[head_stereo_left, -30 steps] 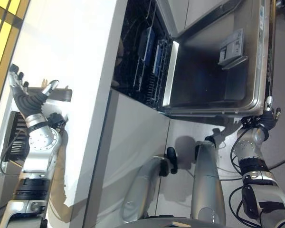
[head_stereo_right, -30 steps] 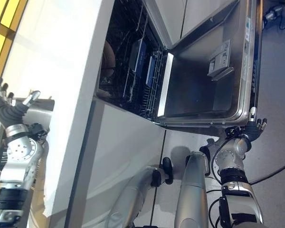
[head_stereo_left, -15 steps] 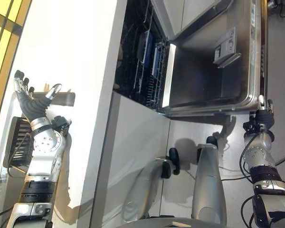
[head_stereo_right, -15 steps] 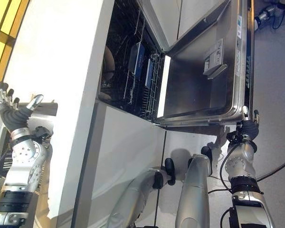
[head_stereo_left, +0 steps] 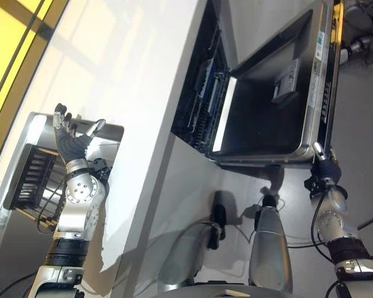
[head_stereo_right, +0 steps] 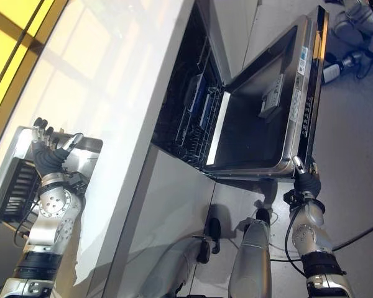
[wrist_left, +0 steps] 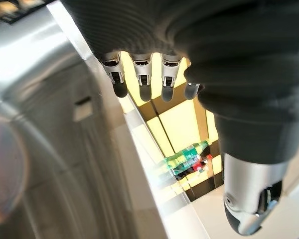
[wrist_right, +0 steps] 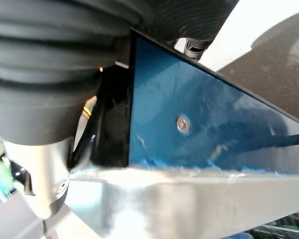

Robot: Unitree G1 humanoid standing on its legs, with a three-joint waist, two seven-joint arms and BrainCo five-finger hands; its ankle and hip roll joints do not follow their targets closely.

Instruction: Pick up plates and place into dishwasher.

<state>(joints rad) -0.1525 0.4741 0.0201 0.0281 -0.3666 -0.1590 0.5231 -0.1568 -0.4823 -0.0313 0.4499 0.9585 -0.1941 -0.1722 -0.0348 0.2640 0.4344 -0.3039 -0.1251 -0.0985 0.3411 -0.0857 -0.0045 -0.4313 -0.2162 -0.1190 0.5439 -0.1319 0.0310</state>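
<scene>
The dishwasher (head_stereo_left: 267, 105) stands open with its door partly raised. Blue plates (head_stereo_right: 199, 102) stand on edge in the dark rack inside. My left hand (head_stereo_left: 71, 139) is raised over the steel sink (head_stereo_left: 109, 131), fingers (wrist_left: 142, 82) straight and spread, holding nothing. My right hand (head_stereo_right: 303, 180) is at the near corner of the door, its fingers pointing up against the door's edge (wrist_right: 199, 114). Its thumb (wrist_right: 45, 184) lies along the edge and it holds no plate.
A white counter (head_stereo_left: 130, 93) runs between the sink and the dishwasher. A dark dish rack (head_stereo_left: 31, 180) sits in the sink. A detergent compartment (head_stereo_left: 286, 71) sticks out of the door's inner face. Grey equipment (head_stereo_right: 360, 18) lies on the floor at the far right.
The camera has swung, so the whole scene has shifted. My right hand has stayed at the door's near corner, its fingers still spread. The left hand stays raised and open.
</scene>
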